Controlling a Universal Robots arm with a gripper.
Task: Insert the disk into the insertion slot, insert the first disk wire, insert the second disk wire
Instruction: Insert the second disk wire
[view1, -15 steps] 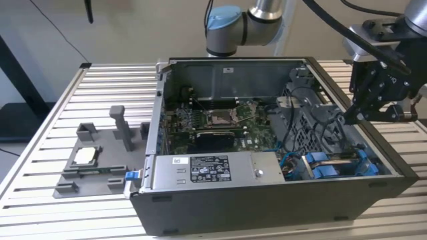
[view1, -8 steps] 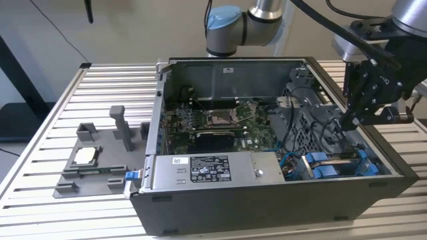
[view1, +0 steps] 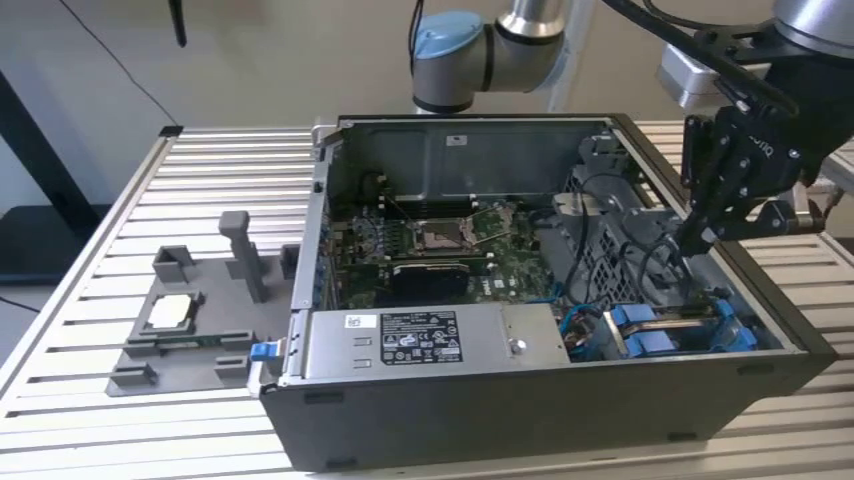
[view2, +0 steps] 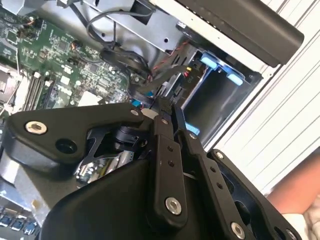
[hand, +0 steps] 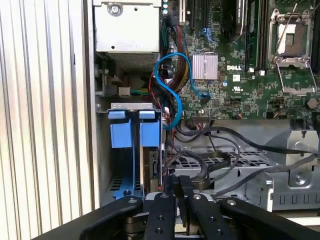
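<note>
The arm reaches in from the far side at the exterior view's right. Its wrist is bent so that the black gripper points steeply down over the right side of the open computer case. The jaws are drawn together with no gap showing in both wrist views; I cannot tell whether they pinch anything. The tips hang over loose black cables, near the insertion slot in the case's near right corner. Blue fittings stand at the slot's mouth. A thin dark edge beside them may be the disk, though I cannot be sure.
</note>
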